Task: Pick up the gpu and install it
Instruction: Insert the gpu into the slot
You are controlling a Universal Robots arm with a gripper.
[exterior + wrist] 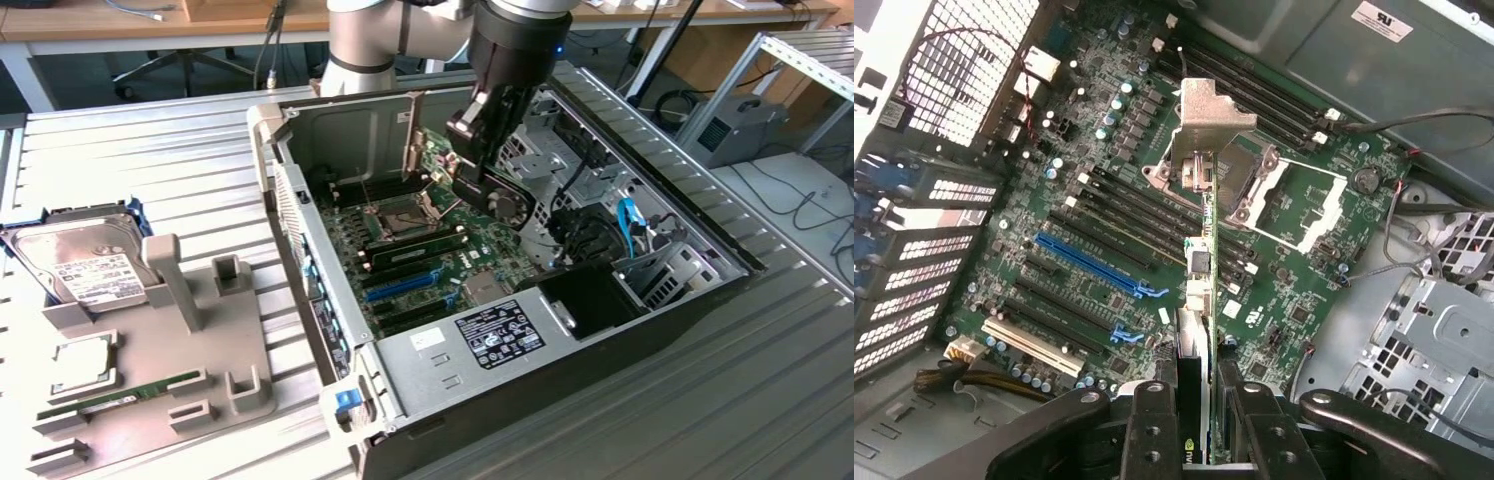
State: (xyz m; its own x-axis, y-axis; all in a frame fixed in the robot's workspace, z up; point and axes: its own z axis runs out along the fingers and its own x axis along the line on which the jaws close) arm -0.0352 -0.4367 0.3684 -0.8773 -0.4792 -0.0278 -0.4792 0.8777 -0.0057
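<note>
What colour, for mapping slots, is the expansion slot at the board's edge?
White slot; clearest in wrist view.

Ribbed bare metal right across the tabletop (147, 150), dull silver and matt, and on it the computer case (414, 365) shows smooth grey sheet metal with a faint shine, around a glossy green motherboard (1284, 290) lined with blue and black plastic slots. The fingers (1154, 430) are matt black, and the gpu (1201, 300) between them shows a thin green board edge with black plastic alongside. Toward the tabletop's edge on the exterior view's left, a matt grey plastic holder (200, 370) carries a hard drive (67, 245) of shiny metal with a white paper label.
</note>
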